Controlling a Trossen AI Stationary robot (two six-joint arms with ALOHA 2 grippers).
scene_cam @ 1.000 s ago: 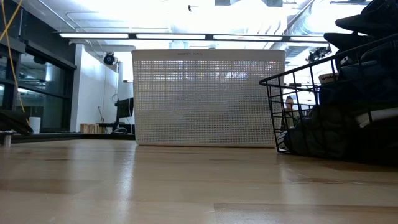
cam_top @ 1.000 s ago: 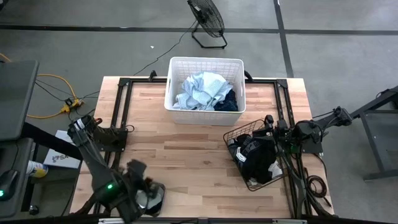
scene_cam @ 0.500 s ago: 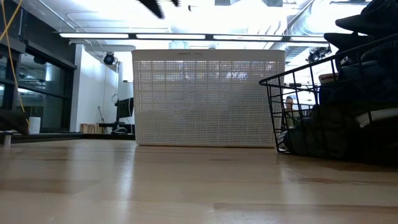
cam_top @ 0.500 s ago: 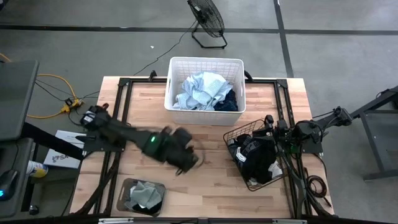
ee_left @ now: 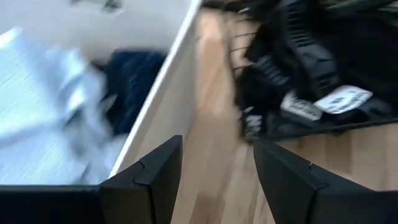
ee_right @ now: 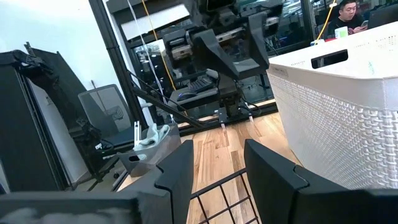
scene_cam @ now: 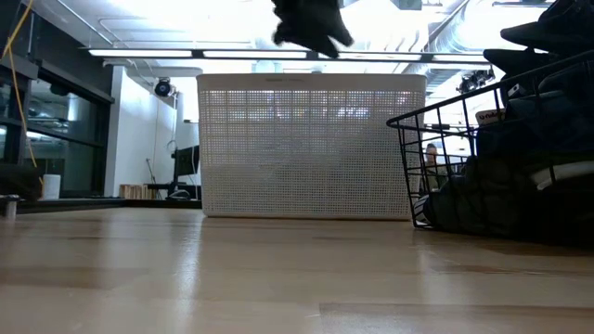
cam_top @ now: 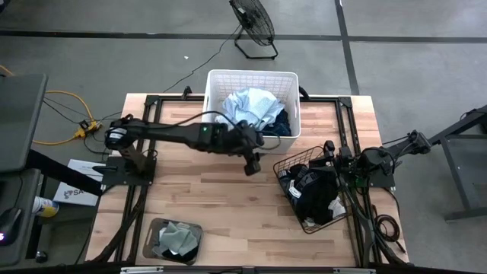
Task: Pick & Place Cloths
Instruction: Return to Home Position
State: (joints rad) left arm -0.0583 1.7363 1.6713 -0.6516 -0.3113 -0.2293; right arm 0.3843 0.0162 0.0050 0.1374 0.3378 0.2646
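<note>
A light blue cloth [cam_top: 245, 110] and a dark navy cloth [cam_top: 280, 123] lie in the white laundry basket [cam_top: 251, 74] at the table's far middle. Black cloths [cam_top: 316, 190] fill the black wire basket [cam_top: 285, 161] at the right. A white-grey and sage green cloth [cam_top: 176, 237] lies in a dark tray [cam_top: 152, 228] at the near left. My left gripper [cam_top: 251, 158] hangs open and empty above the table, just in front of the middle of the white basket's near side. My right gripper [ee_right: 217, 180] waits open at the wire basket's far right edge.
Bare wood [cam_top: 221, 198] lies between the tray, the white basket and the wire basket. Black frame rails [cam_top: 148, 137] run along the table's left and right sides. A fan [cam_top: 255, 23] stands on the floor beyond the far edge. A person [ee_right: 348, 12] sits in the room beyond.
My left gripper has swung from above the tray at the near left corner toward the far and right, across the bare wood, and now hangs before the white basket. It has rolled about its own line on the way. The white-grey cloth has stayed in the tray.
</note>
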